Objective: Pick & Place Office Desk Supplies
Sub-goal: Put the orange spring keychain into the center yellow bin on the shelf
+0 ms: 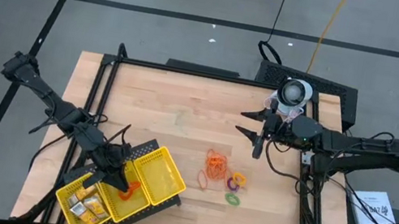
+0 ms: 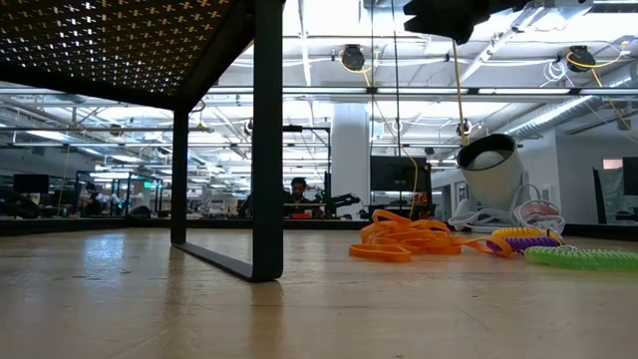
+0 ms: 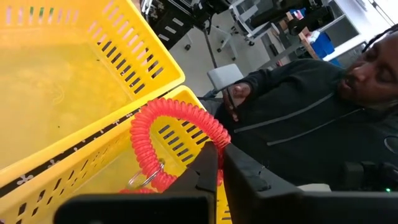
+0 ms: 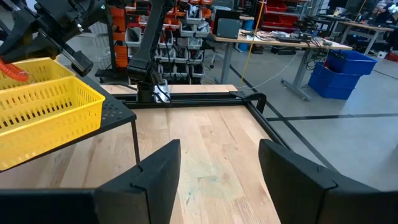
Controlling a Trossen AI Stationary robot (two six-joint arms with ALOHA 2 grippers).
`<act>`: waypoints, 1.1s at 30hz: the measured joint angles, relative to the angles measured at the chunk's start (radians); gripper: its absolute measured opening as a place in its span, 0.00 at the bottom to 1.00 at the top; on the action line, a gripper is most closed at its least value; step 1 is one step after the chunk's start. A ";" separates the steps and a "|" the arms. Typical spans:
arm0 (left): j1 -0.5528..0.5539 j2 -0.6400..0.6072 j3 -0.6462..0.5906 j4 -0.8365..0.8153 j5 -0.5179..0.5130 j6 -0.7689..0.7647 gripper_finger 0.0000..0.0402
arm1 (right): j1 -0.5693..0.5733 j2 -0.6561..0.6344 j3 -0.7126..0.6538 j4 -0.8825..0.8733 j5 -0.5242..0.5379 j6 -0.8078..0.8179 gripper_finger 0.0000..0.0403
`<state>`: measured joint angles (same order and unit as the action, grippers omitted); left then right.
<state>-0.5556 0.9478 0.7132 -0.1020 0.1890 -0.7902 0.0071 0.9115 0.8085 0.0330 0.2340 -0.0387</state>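
Note:
My left gripper (image 1: 121,181) is shut on a red coil ring (image 3: 174,134) over the yellow tray (image 1: 164,173), above its middle compartment. A small metal key ring (image 3: 144,178) hangs from the coil. Yellow-gold pieces (image 1: 84,204) lie in the tray's end compartment. On the table lie orange rubber bands (image 1: 215,163), a purple ring (image 1: 235,183) and a green ring (image 1: 233,199). These also show in the low view: the bands (image 2: 399,241), the purple ring (image 2: 523,239), the green ring (image 2: 583,257). My right gripper (image 1: 257,135) hovers open and empty at the far right. My left gripper pinches one side of the red coil's loop (image 3: 216,142) between its two fingertips, slanting down from the table's left. The loop stands out past the fingertips over the tray wall (image 3: 118,127). Whether it touches the wall, I cannot tell.
The tray sits tilted on a black perforated stand (image 1: 145,149) with legs (image 2: 267,150). A black frame (image 1: 190,71) edges the wooden table. A white round device (image 1: 295,93) stands at the far right. A person in dark clothes (image 3: 298,118) sits beyond the table's near edge.

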 joint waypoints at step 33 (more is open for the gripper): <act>0.000 0.000 0.000 0.000 -0.002 0.033 0.06 | 0.000 0.000 0.000 0.000 0.000 0.000 0.51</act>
<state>-0.5558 0.9478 0.7132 -0.1017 0.1866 -0.7568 0.0073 0.9115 0.8085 0.0330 0.2338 -0.0383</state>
